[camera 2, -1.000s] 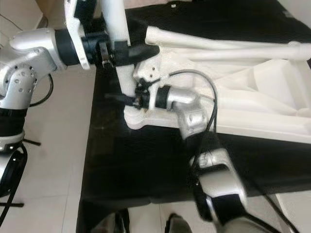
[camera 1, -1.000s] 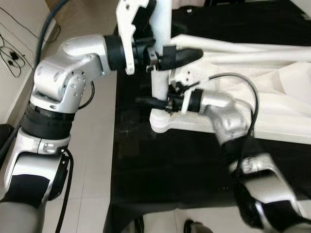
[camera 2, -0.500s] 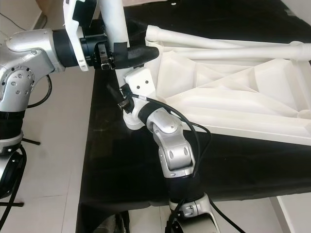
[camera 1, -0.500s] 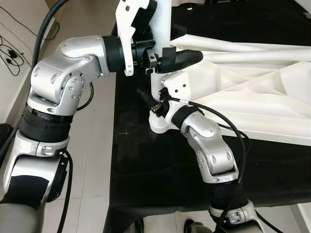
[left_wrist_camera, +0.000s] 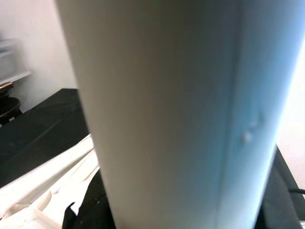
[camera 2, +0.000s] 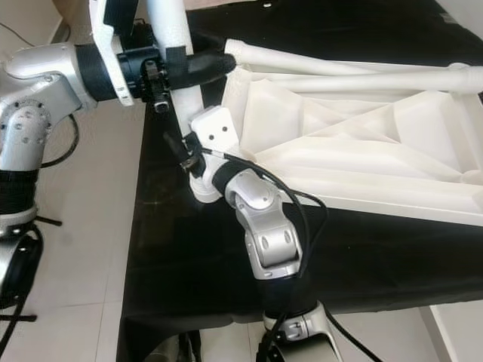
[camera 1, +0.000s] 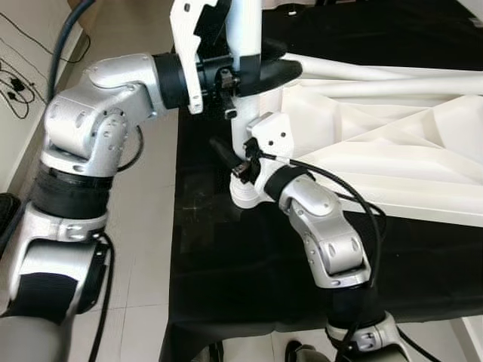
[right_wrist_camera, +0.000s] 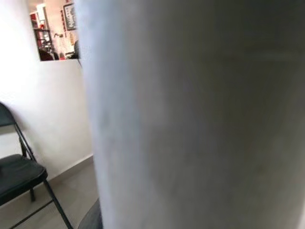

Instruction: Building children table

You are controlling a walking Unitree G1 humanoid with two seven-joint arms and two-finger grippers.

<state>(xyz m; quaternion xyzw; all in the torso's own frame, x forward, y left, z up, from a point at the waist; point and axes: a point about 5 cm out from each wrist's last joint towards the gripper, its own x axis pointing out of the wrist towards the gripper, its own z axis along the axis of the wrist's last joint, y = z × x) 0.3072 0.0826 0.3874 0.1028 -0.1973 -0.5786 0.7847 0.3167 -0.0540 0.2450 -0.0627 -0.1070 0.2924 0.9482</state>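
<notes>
Black cloth (camera 1: 226,256) is covering the worktop under an upturned white plastic table (camera 1: 392,151).
Left gripper (camera 1: 253,72) is pinching its smooth round leg (camera 1: 243,113); right gripper (camera 1: 234,162) is clasping lower down.

Left arm bent at elbow, reaching across from left, high up. Left gripper (camera 1: 253,72) clamped around white table leg (camera 1: 243,45), one black finger (camera 1: 275,70) wrapped round front of it. Right arm coming up from bottom, forearm bent up and back toward left. Right gripper (camera 1: 235,160) low down, near bottom of same leg, black fingers pressed around it. Both wrists close to leg, left above right.
</notes>
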